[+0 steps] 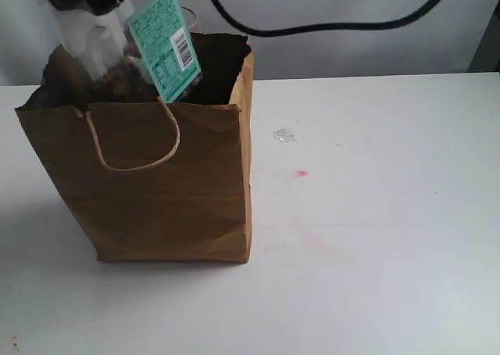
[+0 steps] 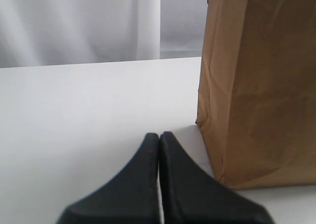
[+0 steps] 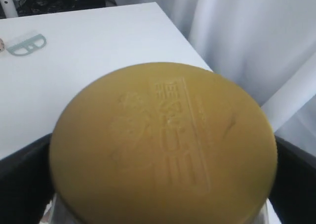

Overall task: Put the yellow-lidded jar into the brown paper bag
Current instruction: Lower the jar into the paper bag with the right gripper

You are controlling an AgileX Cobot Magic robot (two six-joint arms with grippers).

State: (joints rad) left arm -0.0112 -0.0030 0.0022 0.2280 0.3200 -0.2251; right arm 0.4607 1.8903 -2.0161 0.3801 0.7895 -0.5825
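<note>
The brown paper bag point(image 1: 168, 183) stands upright at the left of the table, mouth open. The yellow-lidded jar point(image 1: 164, 46) hangs tilted over that mouth, teal label and barcode facing out, its lower end about level with the rim. My right gripper point(image 3: 163, 177) has reached across and is shut on the jar. In the right wrist view the mustard lid point(image 3: 163, 140) fills the frame between the black fingers point(image 3: 22, 179). My left gripper point(image 2: 159, 135) is shut and empty, low over the table beside the bag's creased side point(image 2: 261, 86).
A black cable point(image 1: 328, 26) loops across the top of the exterior view. A small clear scrap point(image 1: 284, 136) and a red mark point(image 1: 301, 173) lie on the white table right of the bag. A pale green flat piece point(image 3: 27, 44) lies on the table.
</note>
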